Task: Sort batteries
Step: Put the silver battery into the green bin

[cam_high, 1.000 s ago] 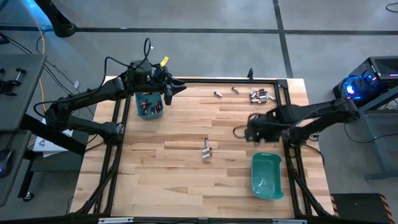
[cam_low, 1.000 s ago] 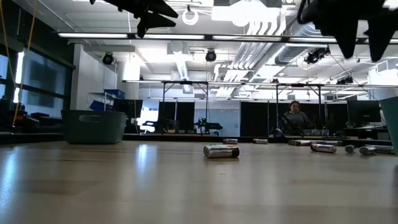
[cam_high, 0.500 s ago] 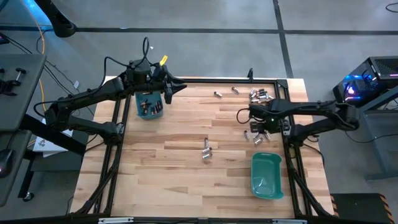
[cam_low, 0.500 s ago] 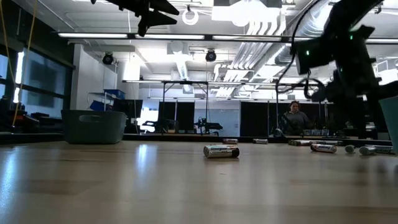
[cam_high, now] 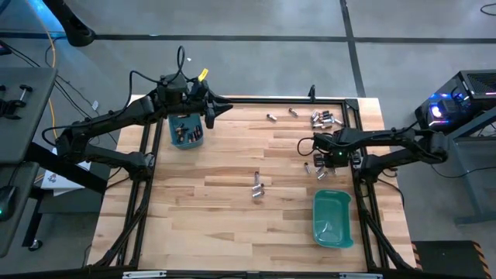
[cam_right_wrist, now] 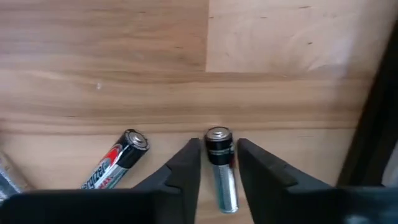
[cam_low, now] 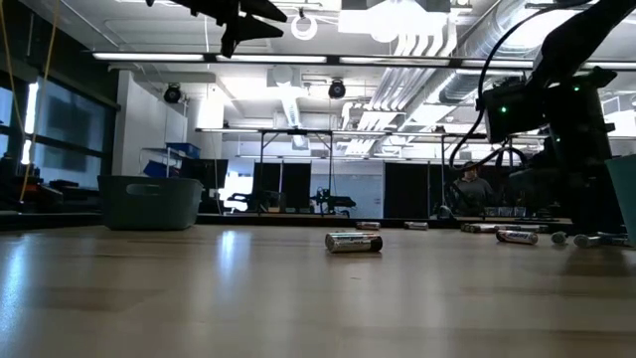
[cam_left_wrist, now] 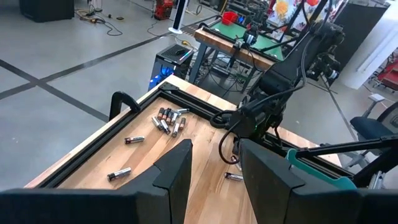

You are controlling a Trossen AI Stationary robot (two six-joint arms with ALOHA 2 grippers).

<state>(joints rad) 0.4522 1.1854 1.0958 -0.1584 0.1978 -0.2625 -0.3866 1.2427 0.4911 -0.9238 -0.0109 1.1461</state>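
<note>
Dropped onto the table (cam_high: 232,217) since the earlier frames and narrowed: right claw (cam_right_wrist: 216,163) now down at the right edge, fingers straddling one silvery battery (cam_right_wrist: 220,171) with a dark cap, lying lengthwise between them on the wood. Close on both sides, yet contact not visible, so not yet clearly gripped. Just beside that finger pair, a black battery (cam_right_wrist: 115,163) with red and silver print, lying at an angle, apart from the first. Farther out from the right claw (cam_high: 332,157), a loose trio (cam_high: 258,186) mid-table and a cluster (cam_high: 325,118) near the far rail; the empty teal bin (cam_high: 333,219) close by on the near side. Well across the table, left claw (cam_high: 211,108) hovering part open and empty beside the other bin (cam_high: 186,131), holding several cells. Likely trouble: round cell rolling or squirting out if pinched off-centre, or a fingertip nudging the black neighbour.
</note>
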